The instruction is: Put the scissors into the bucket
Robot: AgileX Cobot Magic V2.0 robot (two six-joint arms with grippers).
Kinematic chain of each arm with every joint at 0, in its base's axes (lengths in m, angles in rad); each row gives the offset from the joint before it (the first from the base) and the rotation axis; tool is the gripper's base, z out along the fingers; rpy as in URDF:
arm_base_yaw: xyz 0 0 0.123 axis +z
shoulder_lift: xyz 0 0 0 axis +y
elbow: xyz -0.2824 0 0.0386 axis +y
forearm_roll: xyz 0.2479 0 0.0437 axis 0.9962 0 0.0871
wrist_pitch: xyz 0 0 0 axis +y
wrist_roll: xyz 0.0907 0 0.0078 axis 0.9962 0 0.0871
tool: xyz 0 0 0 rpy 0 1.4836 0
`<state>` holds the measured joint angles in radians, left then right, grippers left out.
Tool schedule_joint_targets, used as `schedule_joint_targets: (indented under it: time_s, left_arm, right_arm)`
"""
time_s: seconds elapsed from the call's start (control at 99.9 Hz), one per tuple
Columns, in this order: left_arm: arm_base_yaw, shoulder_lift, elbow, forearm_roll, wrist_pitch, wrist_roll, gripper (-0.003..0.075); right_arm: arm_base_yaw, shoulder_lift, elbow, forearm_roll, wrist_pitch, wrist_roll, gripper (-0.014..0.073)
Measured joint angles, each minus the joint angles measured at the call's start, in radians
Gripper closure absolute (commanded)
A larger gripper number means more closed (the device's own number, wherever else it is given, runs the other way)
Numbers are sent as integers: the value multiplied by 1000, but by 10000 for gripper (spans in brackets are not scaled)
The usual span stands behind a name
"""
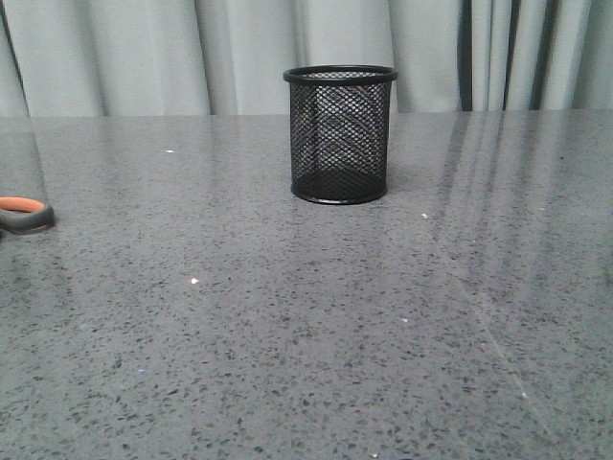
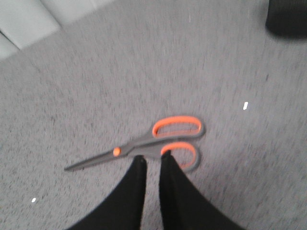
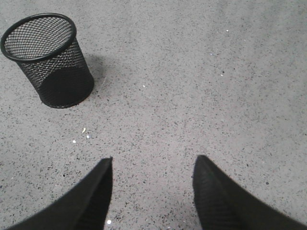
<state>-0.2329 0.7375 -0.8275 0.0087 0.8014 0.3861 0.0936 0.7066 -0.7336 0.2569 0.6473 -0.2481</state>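
Note:
The scissors (image 2: 144,143) lie flat on the grey table, with dark grey handles lined with orange and slim dark blades. In the front view only one handle loop (image 1: 24,215) shows at the left edge. My left gripper (image 2: 153,158) hovers over the handle end, its jaws a narrow gap apart and empty; one fingertip overlaps the nearer handle loop. The bucket (image 1: 339,134), a black wire-mesh cup, stands upright and empty at the table's middle back. It also shows in the right wrist view (image 3: 48,62). My right gripper (image 3: 153,160) is wide open and empty, well short of the bucket.
The grey speckled table (image 1: 306,335) carries a few small white specks. Pale curtains (image 1: 144,57) hang behind its far edge. A dark blur in a corner of the left wrist view (image 2: 288,19) is the bucket. Neither arm shows in the front view.

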Motion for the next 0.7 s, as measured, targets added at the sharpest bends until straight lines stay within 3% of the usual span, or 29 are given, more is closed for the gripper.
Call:
schedule_joint_targets:
  time_s: [0.09, 0.16, 0.41, 0.701]
  left_arm:
    - [-7, 70, -24, 39, 40, 60, 370]
    - [-7, 132, -55, 48, 72, 134, 311]
    - [-7, 408, -243, 1, 287, 484, 310]
    - [11, 706, -479, 31, 418, 675, 323]
  right_arm:
    - [0, 0, 0, 0, 7, -2, 209]
    - [0, 0, 0, 0, 14, -2, 209]
    - [15, 1, 0, 0, 20, -7, 209]
    - [98, 1, -2, -2, 26, -20, 209]
